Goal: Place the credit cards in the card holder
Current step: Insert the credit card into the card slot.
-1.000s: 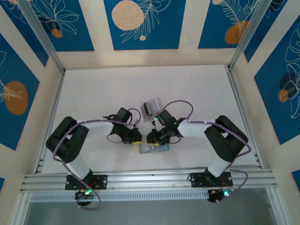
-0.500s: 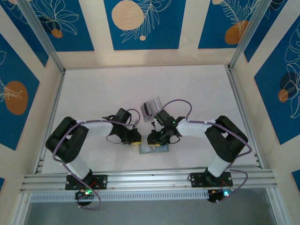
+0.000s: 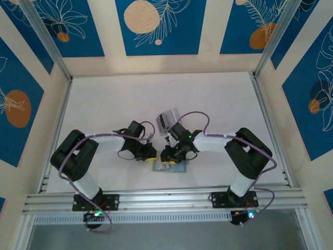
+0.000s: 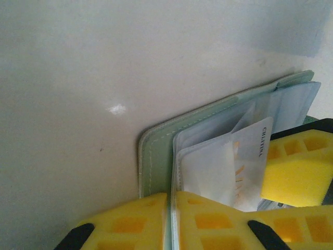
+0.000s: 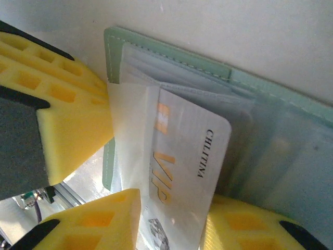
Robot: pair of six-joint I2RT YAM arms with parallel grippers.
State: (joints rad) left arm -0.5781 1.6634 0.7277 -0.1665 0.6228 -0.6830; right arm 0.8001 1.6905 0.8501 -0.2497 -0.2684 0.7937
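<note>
Open and flat on the surface, close in front of the two arm bases: the card holder [image 3: 177,169], green cover down, clear sleeves up. Well beyond the card holder, on its far side: a pale grey-white stack [image 3: 167,119], with nothing touching it.

At the left edge of the card holder: the left end effector [image 4: 169,202], pads pressed together on the green cover edge and a clear sleeve. Pins the card holder in place and, as it seems, lifts the sleeve mouth a little.

Over the card holder from its right side: the right end effector [image 5: 171,213], fingers astride the visible part of a white credit card [image 5: 192,146] printed with VIP. Has the card with the long axis running along the sleeve mouth, so the pocket lies to the side, toward the left end effector. Has the leading long edge already in the mouth. Shows the corner nearer the left end effector seemingly under the clear flap; for the other corner — cannot tell if inside or on top.

Judging from this, asks for a push by the right arm across the long axis of the card, with the left grip holding the card holder. Risks a skewed card if the free corner rides over the sleeve.
</note>
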